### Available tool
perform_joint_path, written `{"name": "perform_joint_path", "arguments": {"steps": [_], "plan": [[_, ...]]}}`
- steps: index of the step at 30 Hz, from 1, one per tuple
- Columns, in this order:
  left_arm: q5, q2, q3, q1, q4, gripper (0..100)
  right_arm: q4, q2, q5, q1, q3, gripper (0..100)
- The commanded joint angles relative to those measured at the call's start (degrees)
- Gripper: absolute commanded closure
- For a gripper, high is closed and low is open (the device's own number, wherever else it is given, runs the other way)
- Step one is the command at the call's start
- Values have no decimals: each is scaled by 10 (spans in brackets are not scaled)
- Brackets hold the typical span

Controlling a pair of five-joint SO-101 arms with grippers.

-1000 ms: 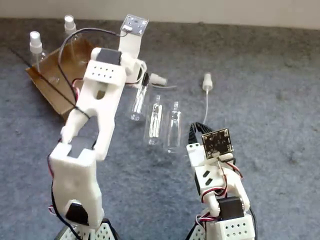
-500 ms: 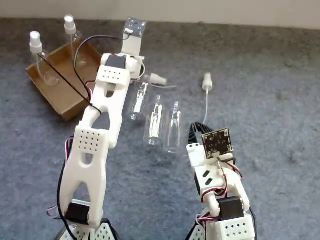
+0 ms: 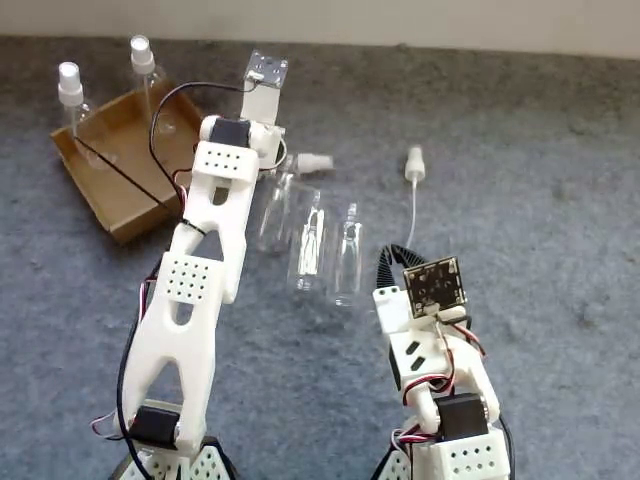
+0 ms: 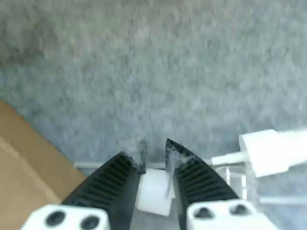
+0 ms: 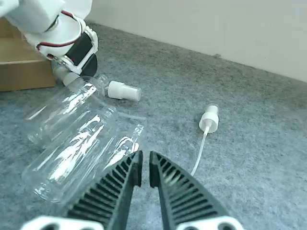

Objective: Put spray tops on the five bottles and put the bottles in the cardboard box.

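Two of five look done to us: two capped bottles (image 3: 70, 95) stand in the brown cardboard box (image 3: 100, 135). Three clear, glossy plastic bottles (image 3: 308, 245) lie side by side on the grey, carpeted worktop (image 3: 540, 180). The left gripper (image 4: 153, 158) pinches a white cylindrical spray top (image 4: 154, 191) at the neck of the bottle nearest the box. Two loose spray tops (image 3: 315, 162) lie just beyond, one trailing a thin tube. The right gripper (image 5: 145, 155) is nearly closed and holds nothing.

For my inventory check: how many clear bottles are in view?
5 bottles. Two stand in the cardboard box: one at its left corner, one at its far corner. Three lie side by side on the carpet: one partly under the left arm, a middle one, a third.
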Motion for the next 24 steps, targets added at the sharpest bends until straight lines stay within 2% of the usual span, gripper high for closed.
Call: {"name": "perform_joint_path", "arguments": {"steps": [1,12,24], "plan": [[-2,-7,-70,33,101,982,-15,0,-2,5,65,975],[-2,-8,-109,90,219,982,-15,0,-2,6,65,975],[1,-48,-109,105,231,983,-15,0,-2,6,65,975]]}}
